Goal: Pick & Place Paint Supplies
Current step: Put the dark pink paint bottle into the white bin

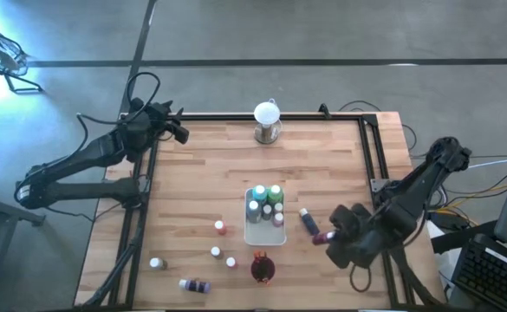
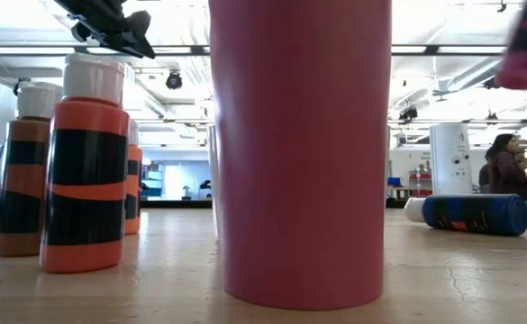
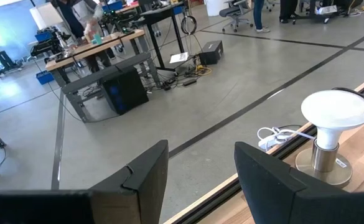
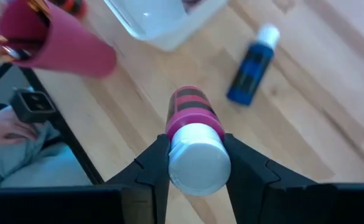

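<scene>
My right gripper [image 4: 196, 146] is over the table's right part [image 1: 329, 237], shut on a pink paint bottle [image 4: 193, 112] with a white cap. A dark blue bottle [image 1: 308, 219] lies on its side beside it. The white tray [image 1: 263, 232] holds several bottles standing upright. More bottles stand on the near-left boards [image 1: 220, 227], and a purple one lies flat [image 1: 195, 284]. The dark red cup [image 1: 262, 269] holds brushes. My left gripper [image 3: 200, 155] is open and waits at the far-left corner [image 1: 182, 133]. My right gripper pinches the pink bottle between its two fingers [image 4: 154, 165] at the cap end, with the white cap [image 4: 197, 163] toward the wrist. The fingers slant down from the table's right. The bottle is lifted clear [image 2: 524, 54], its bottom end pointing down toward the boards.
A white globe on a metal base [image 1: 267, 117] stands at the far edge. A black rail frame [image 1: 373, 152] runs along the table's sides. Bare boards lie between the tray and the left arm. A person [image 2: 502, 166] sits in the room beyond.
</scene>
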`<state>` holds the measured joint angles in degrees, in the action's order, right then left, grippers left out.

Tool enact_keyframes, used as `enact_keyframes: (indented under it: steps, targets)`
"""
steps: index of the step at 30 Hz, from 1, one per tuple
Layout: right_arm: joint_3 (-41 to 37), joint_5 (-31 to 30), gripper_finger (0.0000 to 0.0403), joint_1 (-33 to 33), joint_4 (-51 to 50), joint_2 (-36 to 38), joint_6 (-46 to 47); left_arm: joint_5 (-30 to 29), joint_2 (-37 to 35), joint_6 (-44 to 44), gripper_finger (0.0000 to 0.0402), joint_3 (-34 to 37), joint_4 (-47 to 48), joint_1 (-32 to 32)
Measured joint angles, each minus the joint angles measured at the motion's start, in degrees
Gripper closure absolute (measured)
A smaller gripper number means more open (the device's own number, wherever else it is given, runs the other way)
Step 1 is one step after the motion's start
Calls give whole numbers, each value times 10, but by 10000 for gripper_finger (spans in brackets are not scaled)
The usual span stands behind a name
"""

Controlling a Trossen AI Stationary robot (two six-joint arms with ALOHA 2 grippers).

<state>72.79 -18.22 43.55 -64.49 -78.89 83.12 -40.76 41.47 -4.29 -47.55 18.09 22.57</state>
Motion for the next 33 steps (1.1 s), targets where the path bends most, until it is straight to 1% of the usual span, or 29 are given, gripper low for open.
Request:
enact_keyframes:
  steps: [8,17,24,28,33]
  targets:
    - [60,0,292,-81,3,-5,-140,0,0,0,211,0,0,0]
    - [112,15,292,-158,10,-47,-279,0,0,0,211,0,0,0]
    - [152,76,292,-205,19,-114,-346,0,0,0,211,0,0,0]
    - [187,92,292,-225,17,-163,-394,0,0,0,211,0,0,0]
    - [241,110,292,-247,15,-216,-394,0,0,0,211,0,0,0]
